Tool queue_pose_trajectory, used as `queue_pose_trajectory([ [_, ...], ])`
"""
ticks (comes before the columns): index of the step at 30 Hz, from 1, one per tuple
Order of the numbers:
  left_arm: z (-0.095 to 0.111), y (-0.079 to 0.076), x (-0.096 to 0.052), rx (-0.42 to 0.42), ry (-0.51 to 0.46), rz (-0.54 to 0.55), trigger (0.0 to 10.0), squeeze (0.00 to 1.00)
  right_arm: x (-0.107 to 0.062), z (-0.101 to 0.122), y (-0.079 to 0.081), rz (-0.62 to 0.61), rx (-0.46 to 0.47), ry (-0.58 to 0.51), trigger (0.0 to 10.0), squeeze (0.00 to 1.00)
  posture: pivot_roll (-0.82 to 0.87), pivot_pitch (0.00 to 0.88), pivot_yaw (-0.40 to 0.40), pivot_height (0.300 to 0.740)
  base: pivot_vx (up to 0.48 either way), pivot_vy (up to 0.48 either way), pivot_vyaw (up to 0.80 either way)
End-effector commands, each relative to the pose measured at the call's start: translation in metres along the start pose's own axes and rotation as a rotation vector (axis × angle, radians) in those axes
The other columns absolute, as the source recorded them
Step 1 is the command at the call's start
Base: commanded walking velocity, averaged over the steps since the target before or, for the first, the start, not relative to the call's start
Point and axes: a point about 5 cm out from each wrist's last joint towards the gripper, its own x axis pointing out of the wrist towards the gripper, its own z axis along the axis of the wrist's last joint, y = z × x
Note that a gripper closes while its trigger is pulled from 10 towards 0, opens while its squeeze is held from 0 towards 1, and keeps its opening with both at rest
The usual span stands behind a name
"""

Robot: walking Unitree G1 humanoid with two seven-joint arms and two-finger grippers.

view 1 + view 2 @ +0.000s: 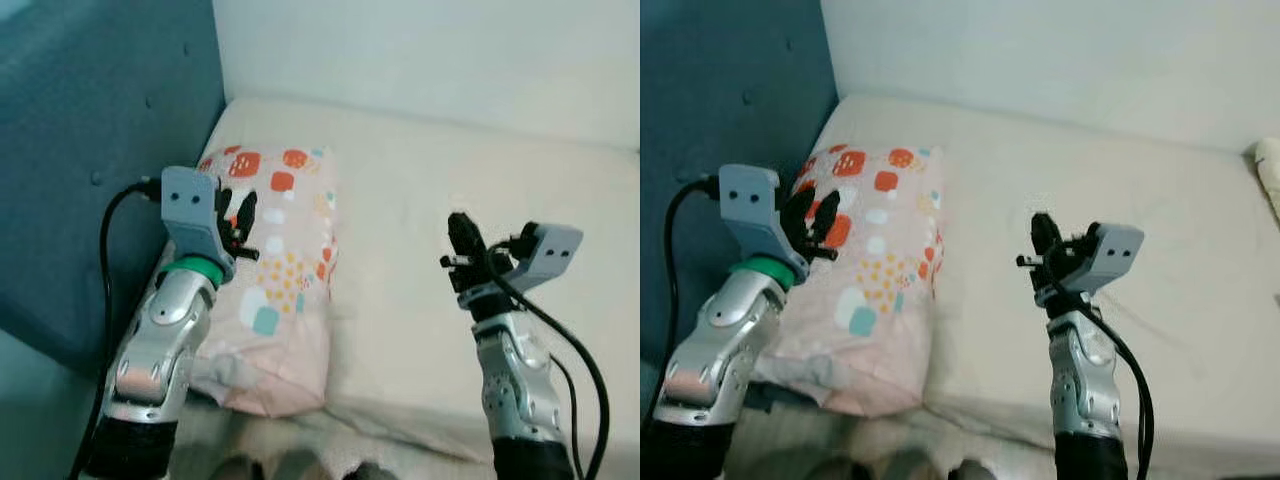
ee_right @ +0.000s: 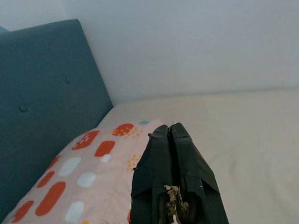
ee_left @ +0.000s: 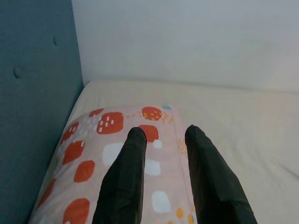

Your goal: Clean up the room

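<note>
Left gripper (image 1: 238, 222) hovers, fingers apart, over the pillow (image 1: 275, 290) on the bed (image 1: 450, 180)

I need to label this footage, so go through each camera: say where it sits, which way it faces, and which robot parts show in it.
Left eye view: on the head, looking down at the bed; both silver arms rise in it, the left gripper over the patterned pillow.
Right eye view: same head, same scene; the right gripper over bare mattress.
Left wrist view: along its parted fingers toward pillow, headboard, wall.
Right wrist view: along its closed fingers toward the same.
All four share pillow and bed.
</note>
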Motion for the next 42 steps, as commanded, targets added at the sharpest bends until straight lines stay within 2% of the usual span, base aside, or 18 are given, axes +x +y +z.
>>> queue_pose_trajectory([
  [1,-0.007,-0.003,-0.001,0.000,0.022,-0.006,10.0,0.00,-0.005,-0.004,-0.006,-0.029,-0.010,0.014,10.0,0.00,0.09,0.081,-0.037,0.740,0.000,0.000,0.00],
  [6,-0.012,-0.004,-0.002,0.003,0.037,-0.009,10.0,0.00,-0.008,-0.007,-0.008,-0.067,-0.007,0.022,10.0,0.00,0.09,0.081,-0.037,0.740,0.000,0.000,0.00],
  [9,-0.017,-0.006,-0.003,0.005,0.056,-0.017,10.0,0.00,-0.016,-0.017,-0.004,-0.074,0.026,0.060,10.0,0.00,0.09,0.081,-0.037,0.740,0.000,0.000,0.00],
  [20,-0.020,-0.010,-0.005,0.009,0.060,-0.033,10.0,0.00,-0.023,-0.032,0.010,-0.055,0.067,0.099,10.0,0.00,0.07,0.084,-0.030,0.740,-0.344,0.000,0.00],
  [42,-0.018,-0.011,-0.003,0.010,0.057,-0.041,10.0,0.00,-0.024,-0.031,0.000,-0.089,0.067,0.097,10.0,0.00,0.08,0.086,-0.020,0.740,-0.382,0.000,0.00],
])
